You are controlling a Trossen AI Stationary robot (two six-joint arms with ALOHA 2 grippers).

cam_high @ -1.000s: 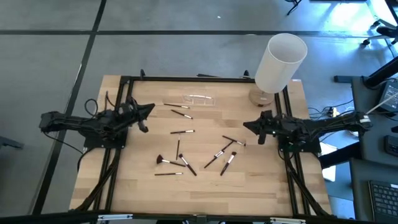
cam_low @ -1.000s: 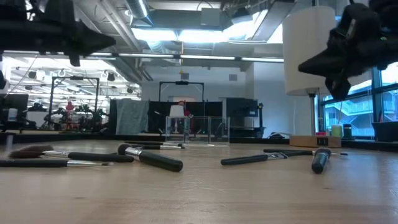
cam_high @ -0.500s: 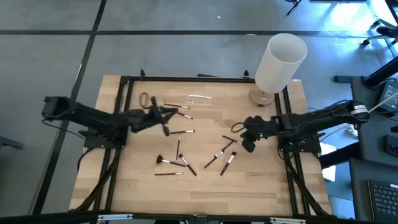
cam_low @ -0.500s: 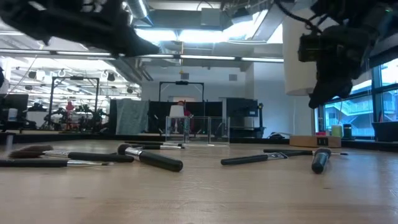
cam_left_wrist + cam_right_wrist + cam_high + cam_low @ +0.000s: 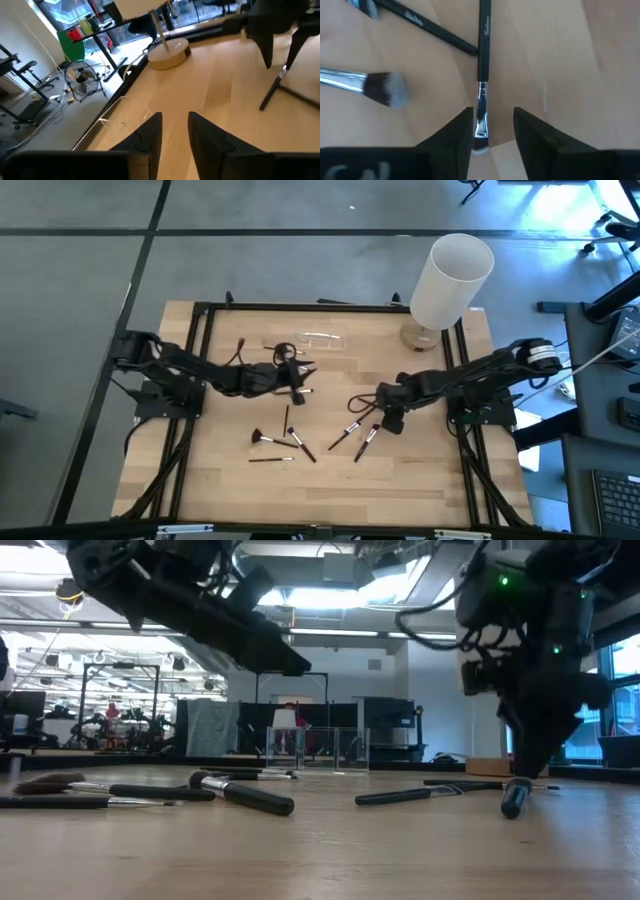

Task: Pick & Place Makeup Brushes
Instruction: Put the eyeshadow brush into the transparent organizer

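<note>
Makeup brush [image 5: 482,75] between the right gripper's [image 5: 492,135] parted, empty fingers; left gripper [image 5: 174,135] likewise parted, empty.

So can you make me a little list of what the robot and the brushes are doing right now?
left gripper: over the middle of the table, jaws open, holding nothing
right gripper: low over a thin brush, jaws open on either side of its bristle end, not yet closed
makeup brushes: scattered flat on the table, none lifted
fan brush: lying near the front left of the pile
lamp: standing at the far right corner
</note>
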